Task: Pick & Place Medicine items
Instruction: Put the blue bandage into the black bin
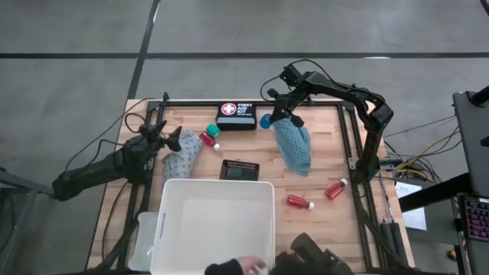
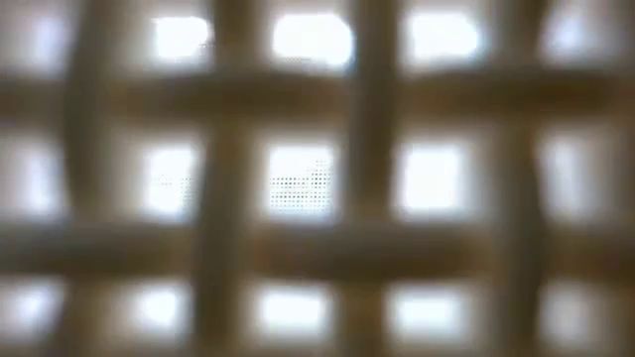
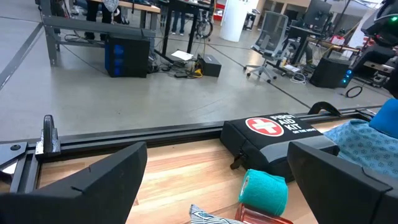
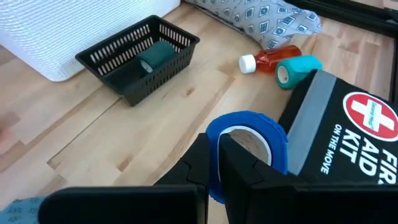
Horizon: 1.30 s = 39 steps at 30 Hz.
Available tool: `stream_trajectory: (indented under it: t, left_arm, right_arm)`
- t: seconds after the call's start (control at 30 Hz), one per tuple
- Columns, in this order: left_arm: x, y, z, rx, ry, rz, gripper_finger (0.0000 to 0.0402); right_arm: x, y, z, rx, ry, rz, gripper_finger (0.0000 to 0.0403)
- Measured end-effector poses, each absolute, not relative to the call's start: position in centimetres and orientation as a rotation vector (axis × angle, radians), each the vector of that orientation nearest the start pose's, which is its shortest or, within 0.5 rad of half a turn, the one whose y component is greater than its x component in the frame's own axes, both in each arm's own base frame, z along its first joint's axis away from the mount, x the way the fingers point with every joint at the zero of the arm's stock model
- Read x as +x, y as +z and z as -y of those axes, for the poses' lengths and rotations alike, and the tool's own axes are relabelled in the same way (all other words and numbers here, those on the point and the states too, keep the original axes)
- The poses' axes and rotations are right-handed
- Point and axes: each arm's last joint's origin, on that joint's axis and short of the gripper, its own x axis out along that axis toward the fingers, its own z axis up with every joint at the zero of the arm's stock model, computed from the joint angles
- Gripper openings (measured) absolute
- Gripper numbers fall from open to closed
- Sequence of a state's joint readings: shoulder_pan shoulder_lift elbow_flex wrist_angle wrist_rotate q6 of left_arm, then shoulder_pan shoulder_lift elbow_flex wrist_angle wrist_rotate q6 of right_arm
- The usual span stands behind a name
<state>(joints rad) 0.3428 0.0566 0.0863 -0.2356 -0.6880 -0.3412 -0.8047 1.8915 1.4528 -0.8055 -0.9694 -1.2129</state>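
**Blue roll pinched by my right arm, upper middle of the table**

I see the blue roll [image 4: 245, 146] clamped between my right gripper's [image 1: 269, 118] fingers, which are closed against its rim. In the high view it sits in the upper middle of the frame, just right of the first aid kit [image 1: 236, 115] and touching the top end of the teal cloth [image 1: 295, 147]. A green roll [image 1: 212, 130] and a red bottle [image 1: 209, 140] lie left of the kit, beside the grey patterned cloth [image 1: 181, 156]. Two more red bottles [image 1: 300, 202] lie at the lower right of the table. The black mesh tray [image 1: 240, 169] holds one dark green piece and sits just above the big white tub [image 1: 216, 226]. My left gripper [image 1: 174, 140] hangs wide open and empty over the grey cloth at the left. A person's hand [image 1: 248, 265] shows at the bottom edge. The low view shows only a blurred lattice.
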Motion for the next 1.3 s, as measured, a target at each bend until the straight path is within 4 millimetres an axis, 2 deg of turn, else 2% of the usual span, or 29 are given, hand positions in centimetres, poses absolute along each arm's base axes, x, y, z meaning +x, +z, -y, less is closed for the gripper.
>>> stream_trajectory:
  t: [0.4,0.57,0.7,0.87,1.3]
  left_arm:
    - [7.6,16.7,-4.7,-0.272,1.052,-0.035,0.0393]
    - [7.6,16.7,-4.7,-0.272,1.052,-0.035,0.0393]
    - [7.6,16.7,-4.7,-0.273,1.051,-0.035,0.0393]
    - [7.6,16.7,-4.7,-0.272,1.052,-0.035,0.0393]
    - [7.6,16.7,-4.7,-0.273,1.052,-0.035,0.0393]
  right_arm:
    - [25.7,23.1,26.9,-0.239,0.466,-0.631,0.0013]
    - [25.0,24.2,25.8,-0.198,0.497,-0.637,0.0013]
    - [24.7,25.7,24.7,-0.226,0.550,-0.539,0.0013]
    - [25.1,26.6,23.7,-0.246,0.587,-0.486,0.0013]
    - [28.1,25.7,20.8,-0.168,0.689,-0.514,0.0013]
